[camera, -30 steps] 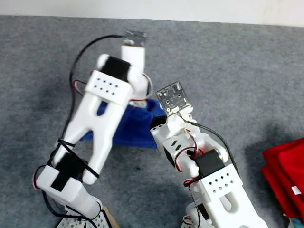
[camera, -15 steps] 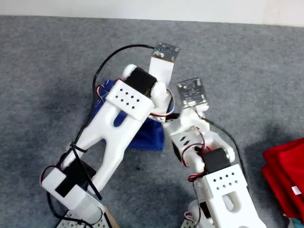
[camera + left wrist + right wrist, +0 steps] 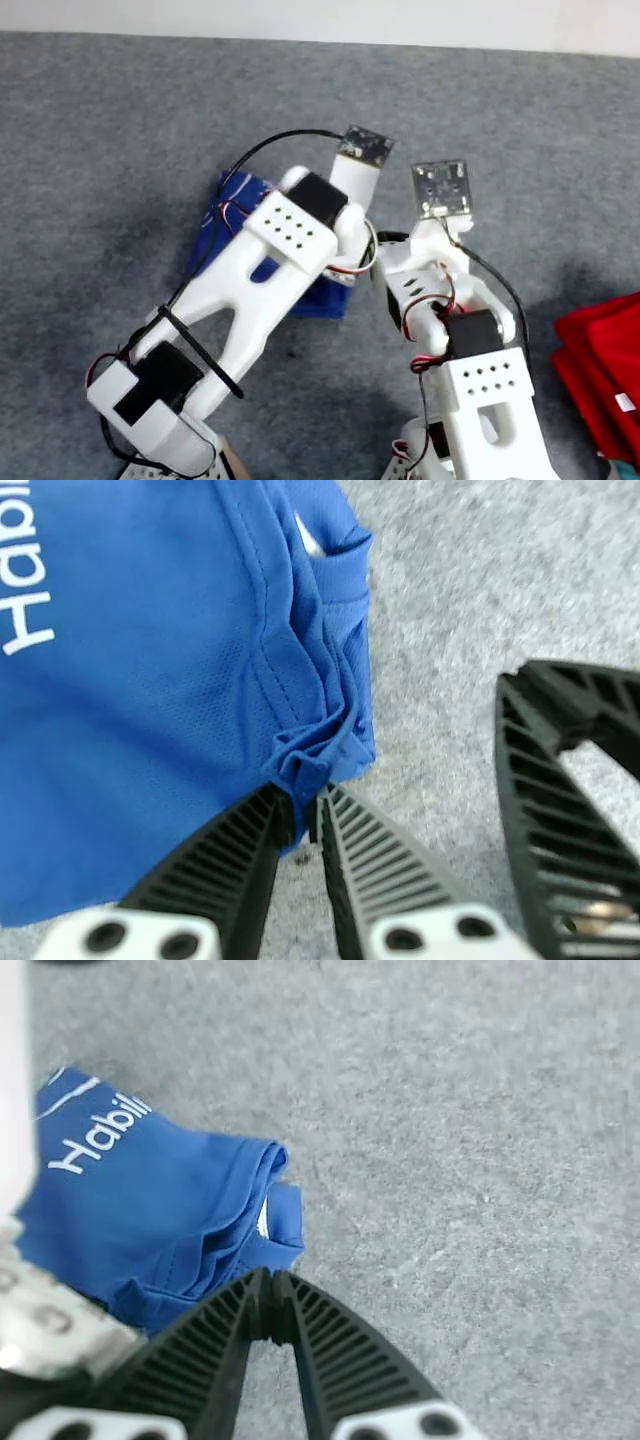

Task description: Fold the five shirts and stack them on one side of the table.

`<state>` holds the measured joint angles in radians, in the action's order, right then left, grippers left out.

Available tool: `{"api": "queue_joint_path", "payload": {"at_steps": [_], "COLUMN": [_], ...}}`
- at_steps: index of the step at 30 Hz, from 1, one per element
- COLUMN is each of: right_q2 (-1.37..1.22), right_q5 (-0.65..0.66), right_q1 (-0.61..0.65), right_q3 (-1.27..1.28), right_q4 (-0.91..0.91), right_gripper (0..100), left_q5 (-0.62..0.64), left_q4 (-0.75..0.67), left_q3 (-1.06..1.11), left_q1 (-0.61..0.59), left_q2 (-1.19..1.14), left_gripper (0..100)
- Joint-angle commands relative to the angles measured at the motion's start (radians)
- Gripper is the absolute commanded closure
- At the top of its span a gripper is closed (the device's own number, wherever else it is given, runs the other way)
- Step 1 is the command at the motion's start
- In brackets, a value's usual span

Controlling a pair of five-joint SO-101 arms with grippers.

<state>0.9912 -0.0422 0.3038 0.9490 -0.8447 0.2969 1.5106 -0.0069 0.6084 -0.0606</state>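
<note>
A folded blue shirt point(image 3: 150, 680) with white lettering lies on the grey carpet. My left gripper point(image 3: 300, 810) is shut on a bunched corner of its edge. In the high view the blue shirt point(image 3: 228, 205) lies mostly under the left arm point(image 3: 290, 235). My right gripper point(image 3: 268, 1295) is shut with nothing in it. Its tips hover just off the blue shirt point(image 3: 150, 1200), near the collar. In the left wrist view the right arm's black fingers point(image 3: 560, 770) stand over bare carpet beside the shirt. A stack of red shirts point(image 3: 600, 370) sits at the right edge.
Grey carpet point(image 3: 90, 150) covers the whole table, with open room to the left and at the back. The right arm point(image 3: 450, 330) stands close beside the left one. A pale wall strip point(image 3: 320, 20) runs along the far edge.
Both arms have swung to the right. The left arm now lies lower across the blue shirt, and more of the shirt shows to its left.
</note>
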Motion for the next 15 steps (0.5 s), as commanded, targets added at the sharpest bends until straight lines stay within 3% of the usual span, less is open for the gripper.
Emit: {"api": "queue_joint_path", "payload": {"at_steps": [1,7,15], "right_q2": [0.019,0.019,0.01], "right_q5": [-0.015,-0.048,-0.051], "right_q1": [-0.004,-0.004,-0.002], "right_q3": [-0.016,-0.019,-0.019], "right_q4": [-0.001,-0.001,-0.001], "right_gripper": [97.9,97.7,96.8], "left_q5": [0.0,-0.005,-0.009], "left_q4": [-0.028,-0.02,0.18], "left_q3": [0.025,0.008,-0.222], "left_q1": [0.045,0.068,0.027], "left_q2": [0.025,0.036,0.036], "left_gripper": [85,68,65]}}
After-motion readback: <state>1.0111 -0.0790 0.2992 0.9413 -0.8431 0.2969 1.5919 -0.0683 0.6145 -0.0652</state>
